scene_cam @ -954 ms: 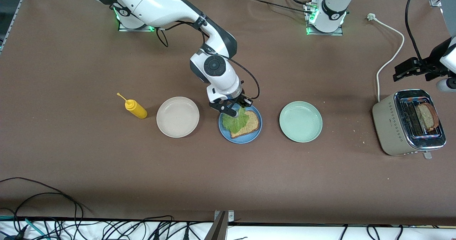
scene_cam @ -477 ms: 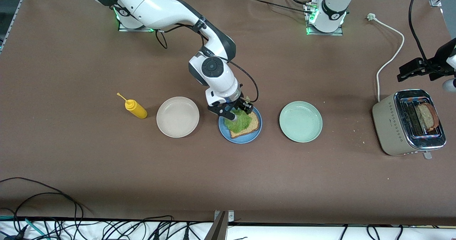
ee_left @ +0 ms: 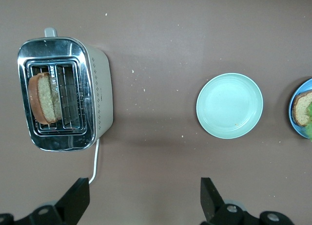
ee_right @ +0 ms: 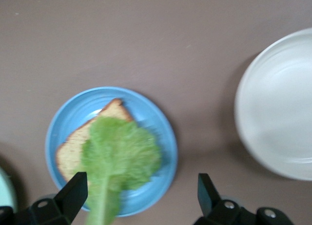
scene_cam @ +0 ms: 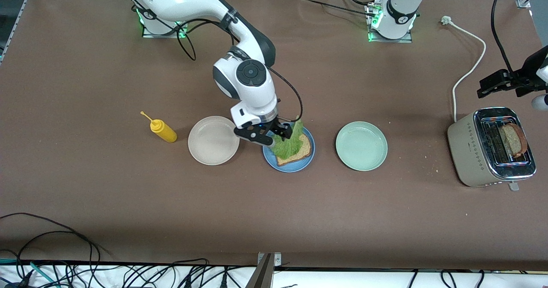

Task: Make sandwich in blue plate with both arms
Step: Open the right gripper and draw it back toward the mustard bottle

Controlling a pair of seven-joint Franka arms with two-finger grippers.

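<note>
Right gripper (scene_cam: 269, 135), frame centre, jaws spread wide, holding nothing — lettuce (scene_cam: 287, 144) lies on the bread (scene_cam: 299, 151) in the blue plate (scene_cam: 295, 166). Left gripper (ee_left: 144, 203), equally wide, empty, hangs high beside the toaster (scene_cam: 490, 149) at right edge — move sideways over its slice (scene_cam: 513, 139).

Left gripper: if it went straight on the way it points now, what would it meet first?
Probably bare table: the left gripper points down between the toaster and the mint-green plate, though depth is unclear.
</note>
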